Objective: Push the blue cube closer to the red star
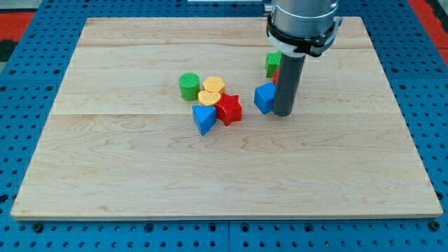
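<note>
Blue pegboard runs along the view's bottom edge nearest us, dotted with holes, and frames the pale wooden board on all sides. At the far corners we see red patches beyond it.

Moving up the board, we meet a cluster left of centre: a blue triangular block nearest us, touching the red star on its right. Just behind them lie a yellow block and a second yellow block, with a green cylinder at their left.

To the view's right of the star, with a small gap between, sits the blue cube. Our tip rests at the cube's right side, touching or nearly so. We carry no pincer, only the dark rod, which stands upright from the grey arm housing at the view's top.

Farther back, a green block shows left of the rod, and a sliver of a red block peeks beside it, mostly hidden.
</note>
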Controlling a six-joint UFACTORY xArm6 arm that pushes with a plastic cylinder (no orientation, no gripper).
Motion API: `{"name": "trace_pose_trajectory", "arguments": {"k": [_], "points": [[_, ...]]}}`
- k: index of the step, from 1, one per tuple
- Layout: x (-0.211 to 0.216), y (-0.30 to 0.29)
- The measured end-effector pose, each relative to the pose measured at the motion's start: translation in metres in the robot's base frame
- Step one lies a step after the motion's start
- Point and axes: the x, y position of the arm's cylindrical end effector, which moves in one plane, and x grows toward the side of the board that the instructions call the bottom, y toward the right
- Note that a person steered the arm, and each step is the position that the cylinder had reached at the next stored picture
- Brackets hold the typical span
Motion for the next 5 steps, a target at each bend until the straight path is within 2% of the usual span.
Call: {"name": "trace_pose_trajectory", "arguments": {"k": [3, 5], "points": [[-0.014, 0.045], [-0.016, 0.046]]}}
